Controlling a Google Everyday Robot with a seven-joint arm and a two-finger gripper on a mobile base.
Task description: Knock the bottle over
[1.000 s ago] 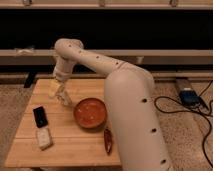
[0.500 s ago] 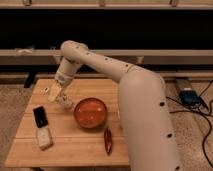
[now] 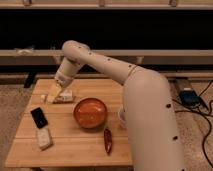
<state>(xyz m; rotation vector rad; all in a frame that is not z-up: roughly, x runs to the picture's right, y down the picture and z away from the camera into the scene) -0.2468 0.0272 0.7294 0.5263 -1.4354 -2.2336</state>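
gripper above the bottle

the gripper (image 3: 53, 93) hangs high over the wooden table's (image 3: 75, 142) far left, above the bottle (image 3: 63, 96) lying there. just right sits an orange bowl (image 3: 90, 112); nearer, a red chili (image 3: 107, 140), black phone (image 3: 39, 117), whitish packet (image 3: 44, 137).

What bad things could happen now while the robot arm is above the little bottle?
1. The bottle seems to lie near the table's far left edge under the gripper, so a push might roll it off.
2. The orange bowl sits just right of the gripper; a wide sweep might bump it.
3. The dark phone and whitish packet lie in front; a low swing might shove them.
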